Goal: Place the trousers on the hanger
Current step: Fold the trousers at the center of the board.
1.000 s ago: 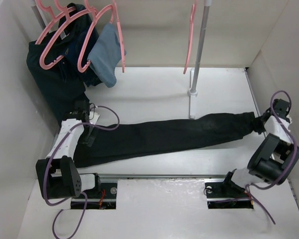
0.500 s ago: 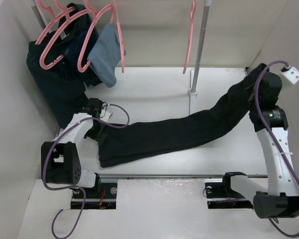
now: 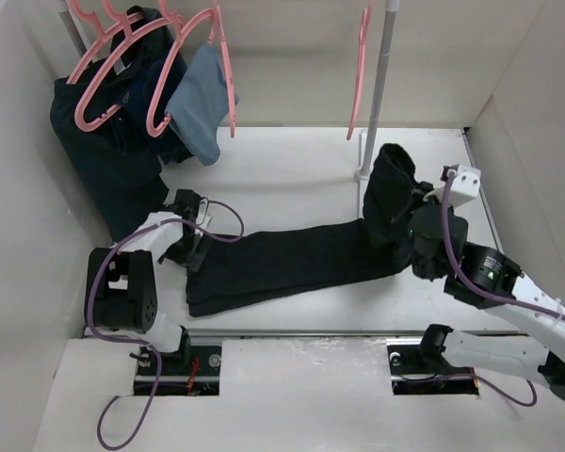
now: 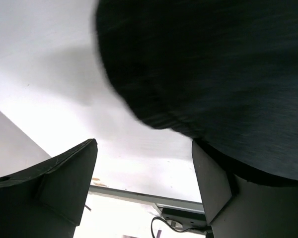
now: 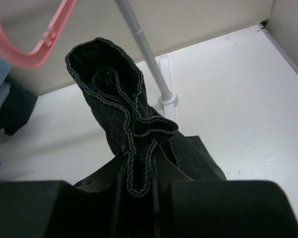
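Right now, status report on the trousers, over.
Right end effector shut on trousers, hem end raised. Left end effector open at other end. Pole beside hem.

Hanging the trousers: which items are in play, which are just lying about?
In play: trousers, empty pink hanger, right end effector shut on the trousers, left end effector open.
Lying about: navy garment, light-blue cloth, three other hangers, pole.

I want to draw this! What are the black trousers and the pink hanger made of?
The trousers look like soft, matte cloth, probably woven: they fold limply and show stitched hems. The pink hanger looks like smooth plastic, slightly shiny, thin and stiff.
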Controlling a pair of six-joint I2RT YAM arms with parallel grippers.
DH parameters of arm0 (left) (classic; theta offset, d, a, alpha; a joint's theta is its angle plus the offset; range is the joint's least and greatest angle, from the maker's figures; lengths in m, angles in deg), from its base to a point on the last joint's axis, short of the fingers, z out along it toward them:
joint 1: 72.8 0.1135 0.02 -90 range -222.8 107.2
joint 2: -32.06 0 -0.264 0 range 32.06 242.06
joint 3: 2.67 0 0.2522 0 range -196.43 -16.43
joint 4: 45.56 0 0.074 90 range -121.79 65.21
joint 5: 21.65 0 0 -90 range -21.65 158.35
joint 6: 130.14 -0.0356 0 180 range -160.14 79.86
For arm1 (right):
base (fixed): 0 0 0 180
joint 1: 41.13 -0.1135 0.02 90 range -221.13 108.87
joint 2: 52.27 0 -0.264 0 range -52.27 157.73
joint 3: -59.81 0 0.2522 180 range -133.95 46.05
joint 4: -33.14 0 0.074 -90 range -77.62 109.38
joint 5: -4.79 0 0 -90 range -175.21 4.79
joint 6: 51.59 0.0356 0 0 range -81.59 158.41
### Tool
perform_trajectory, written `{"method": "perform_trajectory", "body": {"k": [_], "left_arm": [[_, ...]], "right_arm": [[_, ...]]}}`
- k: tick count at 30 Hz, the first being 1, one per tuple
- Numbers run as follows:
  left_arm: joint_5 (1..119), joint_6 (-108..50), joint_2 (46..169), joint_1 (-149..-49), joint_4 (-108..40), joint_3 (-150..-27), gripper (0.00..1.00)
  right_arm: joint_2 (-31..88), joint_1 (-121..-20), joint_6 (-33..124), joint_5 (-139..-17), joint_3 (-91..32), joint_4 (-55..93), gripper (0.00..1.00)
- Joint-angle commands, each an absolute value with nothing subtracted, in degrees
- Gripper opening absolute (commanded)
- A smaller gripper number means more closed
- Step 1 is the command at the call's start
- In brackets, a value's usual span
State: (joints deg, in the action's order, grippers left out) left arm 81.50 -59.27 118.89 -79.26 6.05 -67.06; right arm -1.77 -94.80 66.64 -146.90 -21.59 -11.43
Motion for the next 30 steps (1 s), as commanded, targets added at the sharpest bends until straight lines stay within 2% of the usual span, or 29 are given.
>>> {"method": "perform_trajectory", "body": {"k": [1,4,7,11,14,17,19,20,22,26,28,30], "left_arm": [[83.5,-59.9,117.6,-76.9,5.5,-65.7,0.74],[84.9,-59.9,118.7,-75.6,4.9,-65.1,0.74],[85.5,-59.9,119.3,-74.1,3.5,-63.3,0.74],[82.8,-59.9,118.8,-74.1,2.9,-62.0,0.74],[81.5,-59.9,118.8,-74.1,2.4,-62.0,0.72],[79.9,-59.9,119.3,-73.6,1.8,-62.0,0.63],[78.7,-59.9,119.3,-73.6,1.3,-62.0,0.62],[78.7,-59.9,119.3,-73.6,1.3,-62.0,0.62],[77.4,-59.9,119.3,-73.6,1.3,-62.0,0.62],[77.4,-59.9,119.3,-73.6,1.3,-62.0,0.62],[76.9,-59.9,119.3,-73.6,1.3,-62.0,0.63],[76.3,-60.4,119.3,-72.9,1.3,-62.5,0.63]], "right_arm": [[-3.0,-102.5,69.4,-155.6,-21.2,-11.6,0.00],[1.0,-109.1,71.1,-155.6,-20.6,-11.0,0.00],[9.3,-114.7,74.3,-157.0,-25.0,-11.6,0.00],[22.5,-118.7,83.5,-163.1,-38.5,-19.0,0.00],[31.4,-119.2,84.0,-163.1,-46.0,-17.1,0.00],[38.8,-119.7,79.7,-160.6,-51.4,-11.8,0.00],[41.8,-119.7,75.7,-158.8,-53.1,-6.3,0.00],[43.9,-119.7,72.3,-158.2,-53.1,3.5,0.00],[46.2,-119.7,63.3,-156.8,-53.1,11.3,0.00],[55.0,-119.7,56.5,-152.5,-62.7,15.1,0.00],[59.2,-119.7,57.1,-150.6,-63.8,15.9,0.00],[61.3,-119.0,57.7,-143.8,-62.9,15.9,0.00]]}}
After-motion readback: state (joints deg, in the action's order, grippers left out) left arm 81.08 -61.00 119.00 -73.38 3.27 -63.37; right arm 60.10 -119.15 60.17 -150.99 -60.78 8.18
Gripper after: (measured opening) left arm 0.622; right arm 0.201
